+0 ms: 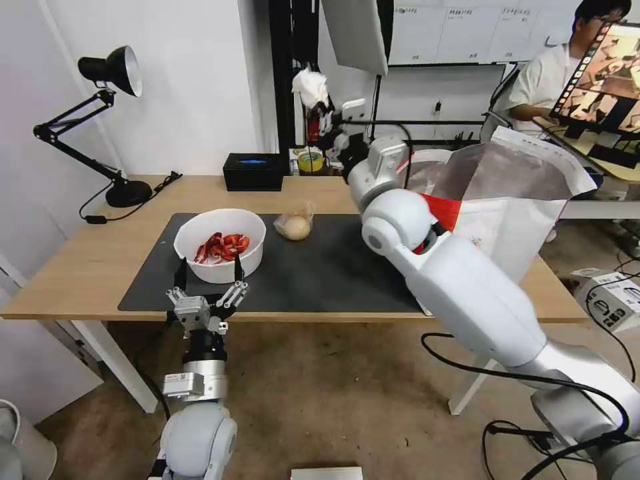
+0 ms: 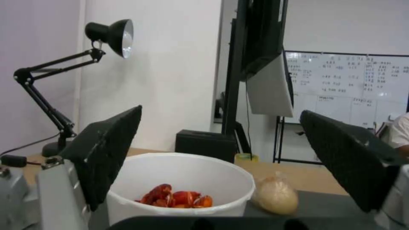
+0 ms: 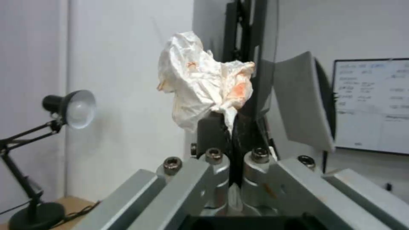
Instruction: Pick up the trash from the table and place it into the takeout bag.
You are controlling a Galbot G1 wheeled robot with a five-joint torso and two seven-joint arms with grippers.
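Note:
A white bowl of red crayfish shells [image 1: 220,243] stands on the dark mat [image 1: 333,273] of the light-wood table [image 1: 80,267]. My left gripper [image 1: 208,277] hovers at the bowl's near side, open, both fingers in front of the bowl [image 2: 183,179]. A clear bag with a pale bun [image 1: 295,227] lies to the bowl's right, seen also as the bun bag [image 2: 274,196]. My right gripper [image 1: 320,113] is raised high above the table's far edge, shut on a crumpled white tissue [image 3: 200,89] with orange stains. The red-and-white takeout bag [image 1: 507,193] stands open at the table's right end.
A black desk lamp [image 1: 110,127] stands at the far left corner with its cable trailing on the table. A black rectangular box [image 1: 253,171] and a yellow roll [image 1: 310,161] sit at the back edge. White boxes [image 1: 610,297] lie on the floor at right.

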